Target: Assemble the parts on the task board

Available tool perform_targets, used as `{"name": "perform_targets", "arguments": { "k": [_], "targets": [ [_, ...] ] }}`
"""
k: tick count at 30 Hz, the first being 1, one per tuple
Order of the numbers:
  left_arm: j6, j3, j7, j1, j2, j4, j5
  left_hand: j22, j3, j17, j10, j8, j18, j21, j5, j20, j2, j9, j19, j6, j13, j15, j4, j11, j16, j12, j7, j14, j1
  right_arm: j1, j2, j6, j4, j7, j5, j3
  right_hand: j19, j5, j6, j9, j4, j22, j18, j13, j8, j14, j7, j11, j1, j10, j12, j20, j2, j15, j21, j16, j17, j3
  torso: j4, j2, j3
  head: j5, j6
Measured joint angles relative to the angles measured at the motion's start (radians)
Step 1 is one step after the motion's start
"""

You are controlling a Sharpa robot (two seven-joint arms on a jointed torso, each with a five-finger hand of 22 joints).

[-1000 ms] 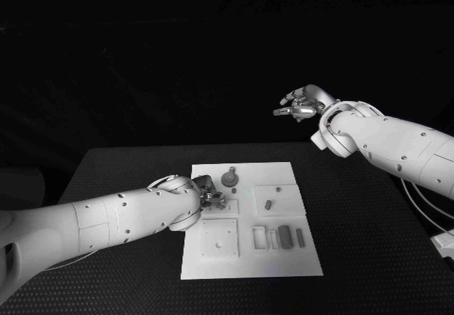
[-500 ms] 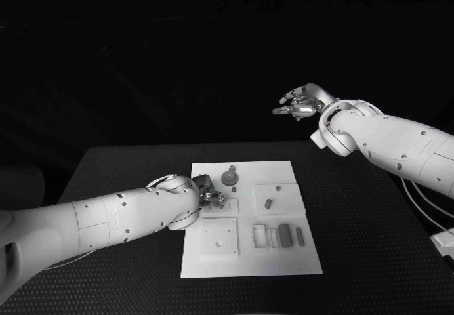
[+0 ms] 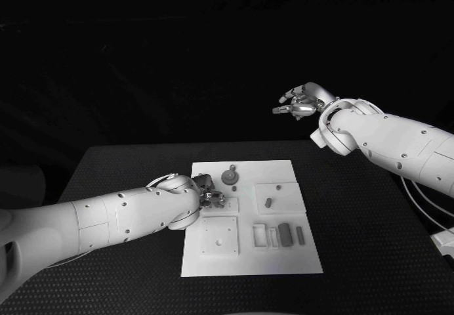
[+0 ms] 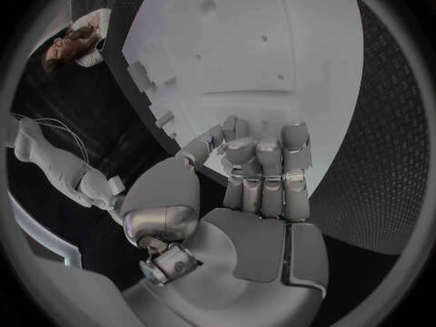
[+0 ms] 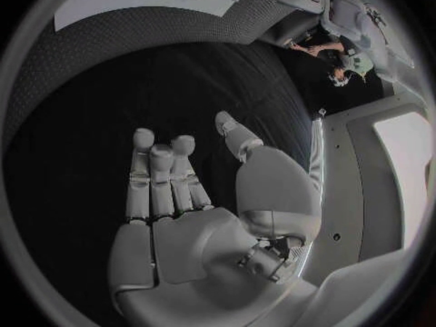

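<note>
Black textured worktop [image 3: 113, 170] carries the white rectangular task board [image 3: 248, 262] at centre. Left hand [image 3: 210, 197] sits low over the board's 9 o'clock edge, fingers curled together; whether it pinches a part I cannot tell. Right hand [image 3: 301, 104] is raised well clear at 1 o'clock, fingers loosely apart, holding nothing. Round dark gear-like part [image 3: 230, 177] stands at the board's 12 o'clock; small dark peg part [image 3: 269, 203] lies right of centre; dark slim block parts [image 3: 286, 234] lie beside empty white frames at 4 o'clock. Step looks like seating a piece under the left hand: go slow, keep it square to its recess, press straight down.
</note>
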Motion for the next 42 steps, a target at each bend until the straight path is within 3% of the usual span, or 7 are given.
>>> {"name": "perform_targets", "arguments": {
  "k": [13, 21, 33, 34, 42],
  "targets": [
    [0.016, 0.001, 0.003, 0.000, 0.000, 0.002, -0.023, 0.004, -0.004, -0.011, 0.004, 0.004, 0.000, 0.000, -0.010, -0.007, 0.012, 0.023, 0.007, 0.004, -0.008, -0.005, 0.006, -0.004, 0.007, 0.008, -0.003, 0.005, -0.012, 0.000, 0.000, 0.003, 0.000, 0.000, 0.000, 0.000, 0.000, 0.000, 0.000, 0.000, -0.003, 0.000, 0.000, -0.001, 0.000, 0.000, 0.000, 0.000, 0.000, 0.000, 0.000, 0.000, 0.000, 0.000, 0.000, 0.000, 0.000, -0.003, 0.0000, 0.000, 0.0001, 0.000, -0.003],
    [0.004, 0.000, 0.003, -0.001, -0.002, -0.002, -0.028, 0.009, -0.002, -0.028, 0.004, 0.004, 0.000, -0.011, -0.064, -0.007, 0.024, 0.072, 0.011, 0.005, -0.026, -0.005, 0.005, -0.004, 0.016, 0.012, -0.005, 0.005, -0.024, 0.000, 0.001, 0.004, 0.001, 0.000, 0.000, 0.000, 0.000, 0.000, 0.001, 0.000, -0.003, 0.000, 0.000, -0.002, 0.000, 0.000, 0.001, 0.000, -0.004, 0.000, 0.000, 0.000, 0.004, 0.000, 0.000, 0.000, -0.001, -0.003, 0.0000, 0.000, 0.0000, 0.001, -0.001],
    [-0.020, 0.000, 0.004, -0.002, -0.004, 0.000, -0.031, 0.010, 0.006, -0.032, 0.003, 0.003, 0.000, -0.011, -0.072, -0.007, 0.024, 0.103, 0.014, 0.005, -0.029, -0.005, 0.002, -0.003, 0.016, 0.012, -0.005, 0.005, -0.024, 0.000, 0.001, 0.006, 0.000, 0.001, 0.000, 0.000, 0.000, 0.000, 0.002, -0.001, -0.003, 0.000, 0.000, -0.003, 0.000, -0.001, 0.002, 0.004, -0.004, -0.004, 0.000, 0.000, 0.004, 0.001, 0.000, 0.000, -0.001, -0.003, -0.0001, 0.000, -0.0003, 0.000, -0.003],
    [-0.021, 0.000, 0.004, -0.002, -0.004, 0.001, -0.031, 0.010, 0.006, -0.032, 0.003, 0.003, 0.000, -0.011, -0.072, -0.007, 0.024, 0.133, 0.014, 0.005, -0.029, -0.005, 0.002, -0.003, 0.016, 0.012, -0.005, 0.005, -0.024, 0.000, 0.001, 0.006, 0.000, 0.001, 0.000, 0.000, 0.000, 0.000, 0.002, -0.001, -0.003, 0.000, 0.000, -0.003, 0.000, -0.001, 0.002, 0.004, -0.004, -0.004, 0.000, 0.000, 0.004, 0.001, 0.000, 0.000, -0.001, -0.003, -0.0001, 0.000, -0.0003, 0.000, -0.003],
    [-0.022, 0.000, 0.006, -0.003, -0.004, 0.004, -0.031, 0.011, 0.006, -0.033, 0.003, -0.002, 0.000, -0.011, -0.076, -0.008, 0.024, 0.163, 0.016, 0.005, -0.031, -0.005, 0.002, -0.003, 0.019, 0.012, -0.005, 0.004, -0.024, 0.000, 0.001, 0.006, 0.000, 0.001, 0.000, 0.000, 0.000, 0.000, 0.002, -0.001, -0.003, 0.000, 0.000, -0.003, 0.000, -0.001, 0.002, 0.004, -0.004, -0.004, 0.000, 0.000, 0.004, 0.001, 0.000, 0.000, -0.002, -0.003, -0.0002, 0.000, -0.0002, 0.000, -0.004]
  ]
}}
